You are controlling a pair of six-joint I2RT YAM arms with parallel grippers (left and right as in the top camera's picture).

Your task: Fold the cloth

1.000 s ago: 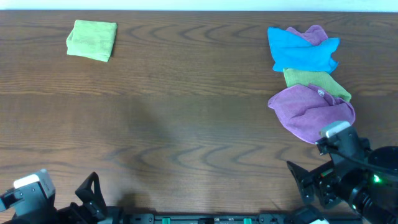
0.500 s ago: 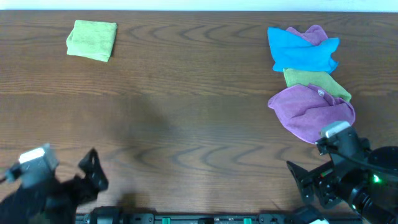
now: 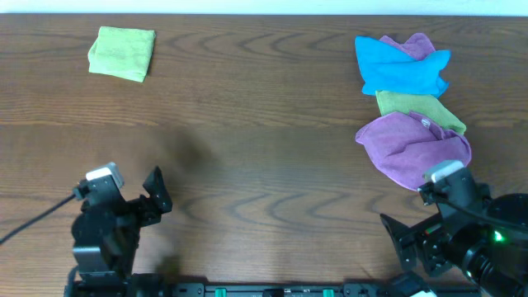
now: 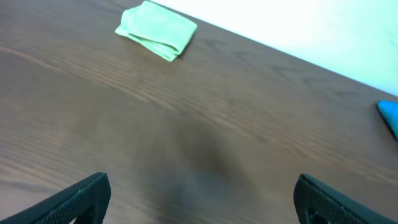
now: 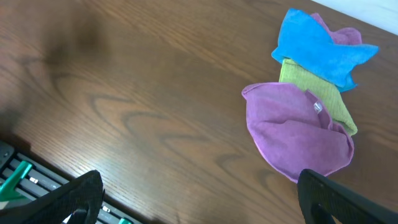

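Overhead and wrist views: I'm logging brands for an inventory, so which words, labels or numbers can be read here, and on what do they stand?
No text can be read in any view.
The purple cloth carries a small pale tag, too small to read.
The lime cloth, blue cloth, olive cloth and table show no lettering.

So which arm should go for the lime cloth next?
Left. The lime cloth lies on its side of the table, ahead of the open left pincer; the right pincer sits beside the purple cloth, well away.
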